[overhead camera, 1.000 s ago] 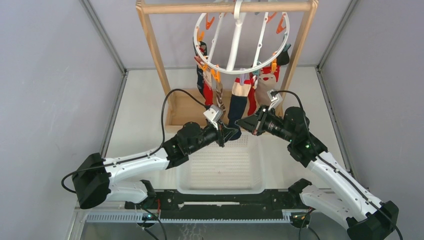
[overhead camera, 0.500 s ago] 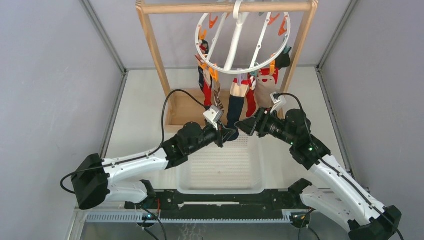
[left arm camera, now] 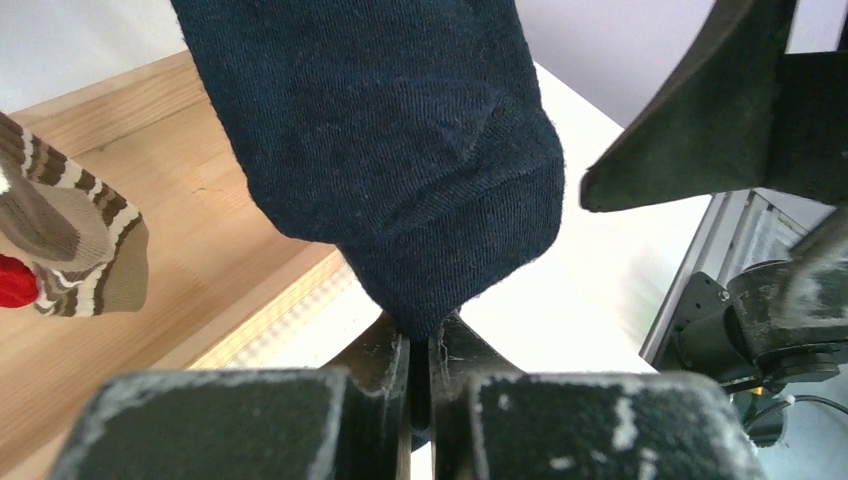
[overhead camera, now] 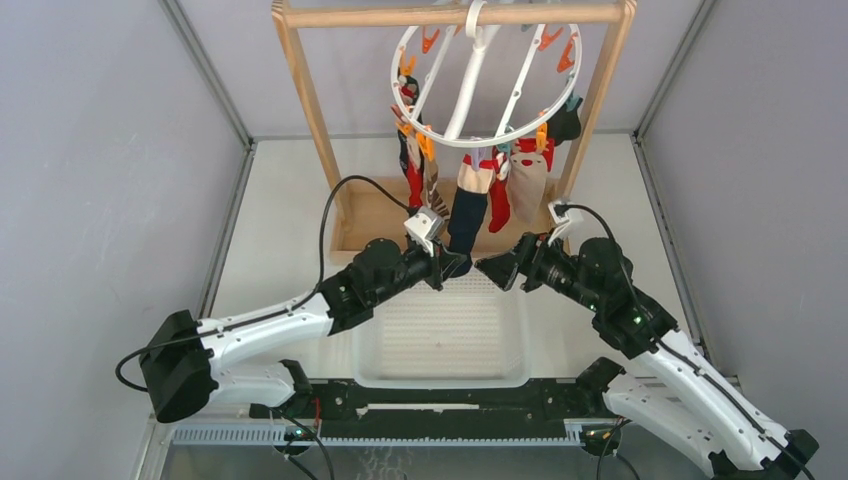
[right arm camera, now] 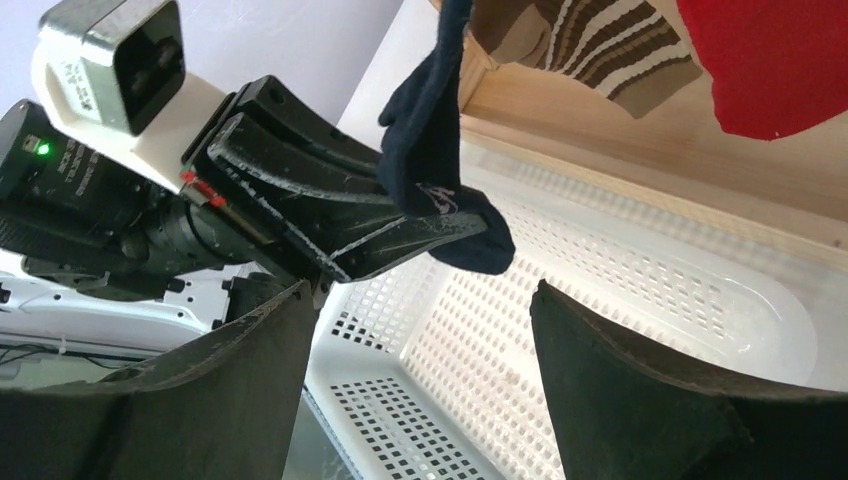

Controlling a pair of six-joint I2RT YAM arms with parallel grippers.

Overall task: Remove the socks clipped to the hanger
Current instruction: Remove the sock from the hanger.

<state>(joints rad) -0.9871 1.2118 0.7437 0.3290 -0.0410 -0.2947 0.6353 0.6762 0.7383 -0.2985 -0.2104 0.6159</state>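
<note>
The hanger [overhead camera: 464,100], a white ring with spokes, hangs from the wooden rack with several socks clipped under it. A navy sock [overhead camera: 466,218] hangs lowest. My left gripper [overhead camera: 455,265] is shut on its toe, and the left wrist view shows the navy sock [left arm camera: 400,150] pinched between the left gripper [left arm camera: 420,335] fingers. My right gripper [overhead camera: 496,268] stands open and empty just right of that toe. In the right wrist view the navy sock [right arm camera: 432,170] hangs ahead of the right gripper [right arm camera: 420,292]. A red sock [overhead camera: 500,205], a beige one [overhead camera: 527,185] and a striped one [overhead camera: 432,190] hang alongside.
A white perforated basket [overhead camera: 440,378] lies on the table under both grippers, also seen as the basket [right arm camera: 600,330] in the right wrist view. The wooden rack [overhead camera: 308,100] has a flat base [overhead camera: 370,215] behind the basket. Grey walls close in left and right.
My right gripper has opened and drawn back down and to the right, away from the socks. The hanger and socks have swung back slightly. The left gripper keeps its hold on the navy sock.
</note>
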